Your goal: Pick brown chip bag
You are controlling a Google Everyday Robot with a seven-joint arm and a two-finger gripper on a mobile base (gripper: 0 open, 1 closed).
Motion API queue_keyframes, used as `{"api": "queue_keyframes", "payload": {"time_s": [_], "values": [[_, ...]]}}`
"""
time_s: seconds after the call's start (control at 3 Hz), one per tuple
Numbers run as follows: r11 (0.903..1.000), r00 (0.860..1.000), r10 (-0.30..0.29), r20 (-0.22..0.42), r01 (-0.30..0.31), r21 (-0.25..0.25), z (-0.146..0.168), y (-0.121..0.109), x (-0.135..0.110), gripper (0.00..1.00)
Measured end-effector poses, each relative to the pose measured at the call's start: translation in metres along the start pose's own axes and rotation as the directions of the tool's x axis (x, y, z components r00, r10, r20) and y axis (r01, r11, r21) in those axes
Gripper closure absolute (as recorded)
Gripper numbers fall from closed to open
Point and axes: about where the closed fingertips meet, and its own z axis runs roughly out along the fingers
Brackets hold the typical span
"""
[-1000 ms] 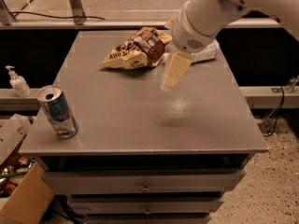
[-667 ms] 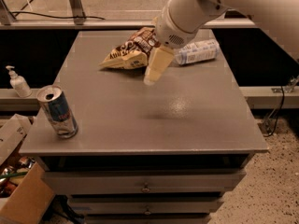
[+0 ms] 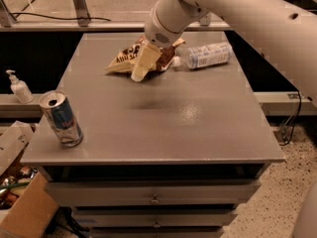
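Gripper [image 3: 139, 73] hovering at brown chip bag [image 3: 120, 61] lying near far edge of table [image 3: 163, 118], beside bottle [image 3: 205, 55] — released, wide open — not yet lifting; grasping, raising remaining.

We see a grey table [image 3: 163, 123] with a smooth, faintly sheeny top. At its far side lies the crinkled, slightly glossy brown chip bag [image 3: 121, 59], and the gripper [image 3: 140, 68], smooth matt cream plastic, hangs over the bag's near edge. To the right is a clear plastic bottle [image 3: 205, 55], and at the near left a shiny metal can [image 3: 60, 119].
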Motion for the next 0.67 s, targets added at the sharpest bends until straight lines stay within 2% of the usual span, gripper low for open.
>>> {"api": "queue_keyframes", "payload": {"time_s": [0.67], "values": [[0.9993,0.999,0.038,0.006,-0.038,0.001,0.050,-0.032,-0.011,0.00]]}}
